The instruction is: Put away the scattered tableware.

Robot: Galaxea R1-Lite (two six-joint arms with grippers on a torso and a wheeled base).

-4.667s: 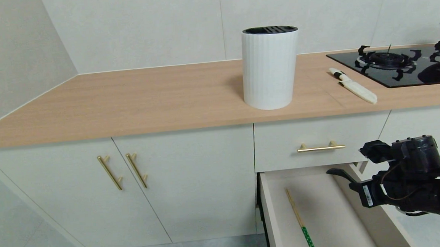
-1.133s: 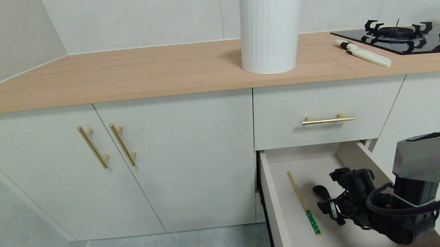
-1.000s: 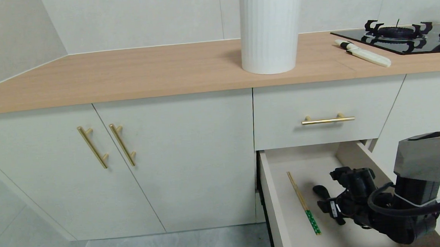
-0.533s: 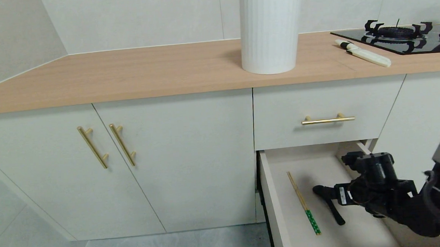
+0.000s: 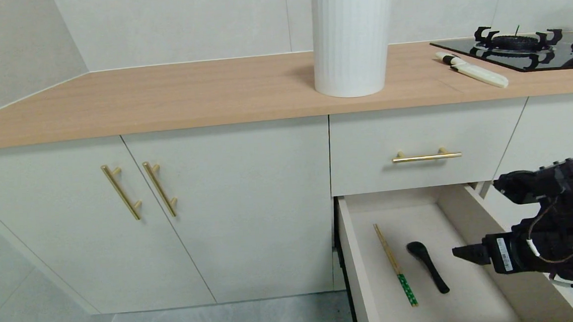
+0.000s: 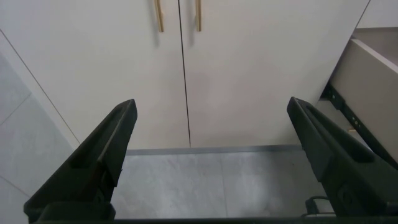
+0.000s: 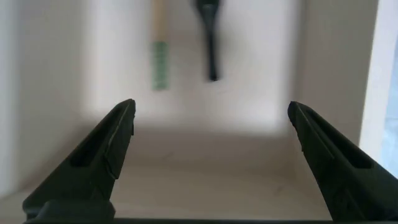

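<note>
Wood-grain countertop (image 5: 188, 95) is running above the open drawer (image 5: 352, 256), carrying a white ribbed canister (image 5: 351, 37) and a knife (image 5: 472, 70). The right gripper (image 7: 211, 109) is hovering over the drawer's right side, fingers spread and empty. The left gripper (image 6: 211, 106) is gaping beside the drawer. Inside it, chopsticks (image 5: 395, 266) and a black spoon (image 5: 427, 264) are lying apart, the spoon clear of the fingers.

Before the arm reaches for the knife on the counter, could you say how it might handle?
The knife lies flat on the counter, so it probably won't roll, though an off-centre push might spin it. It looks slim, rigid, likely light; its smooth surface may slip.
</note>
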